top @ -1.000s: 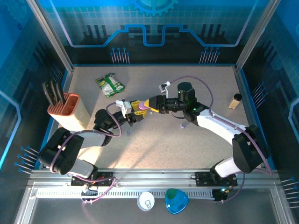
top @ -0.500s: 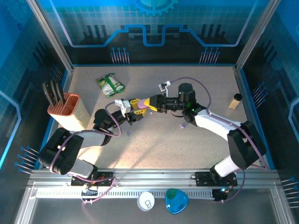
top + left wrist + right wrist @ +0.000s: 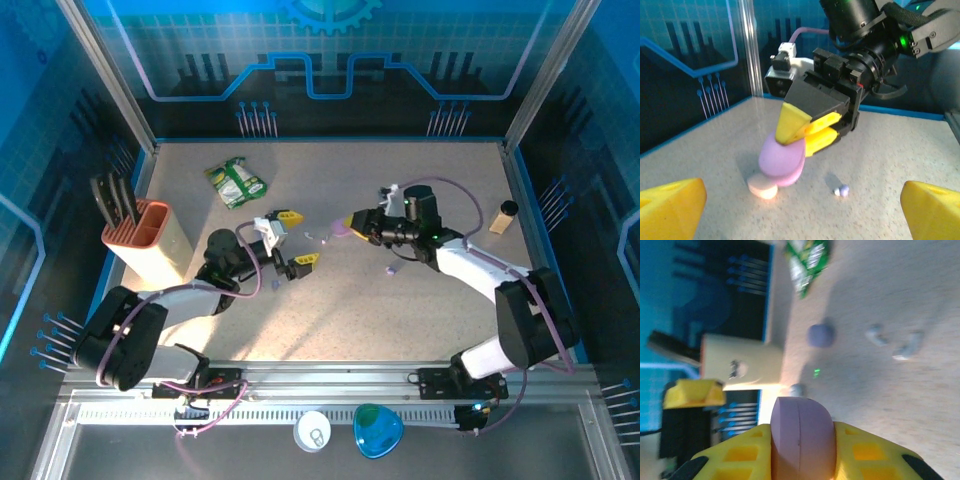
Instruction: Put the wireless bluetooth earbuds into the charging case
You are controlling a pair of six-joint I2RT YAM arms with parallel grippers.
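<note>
Speckled beige tabletop point(image 3: 380, 320) inside a blue-lit enclosure with circuit-pattern wall panels point(image 3: 320, 60) — we can't read the print on the green packet point(image 3: 236, 182). Left gripper point(image 3: 298, 238) gapes wide with nothing in it; right gripper point(image 3: 805, 132) is clamped on the lavender charging case point(image 3: 782, 160). Two pale earbuds point(image 3: 875, 335) lie loose on the table apart from the case — another tiny bud point(image 3: 841, 190) sits near it.

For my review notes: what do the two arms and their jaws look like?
The left arm has grey and black links. The right arm has white links, black joints and a small green light by the wrist. A purple cable runs along each. Both end in black blocks carrying yellow wedge-shaped jaws.
</note>
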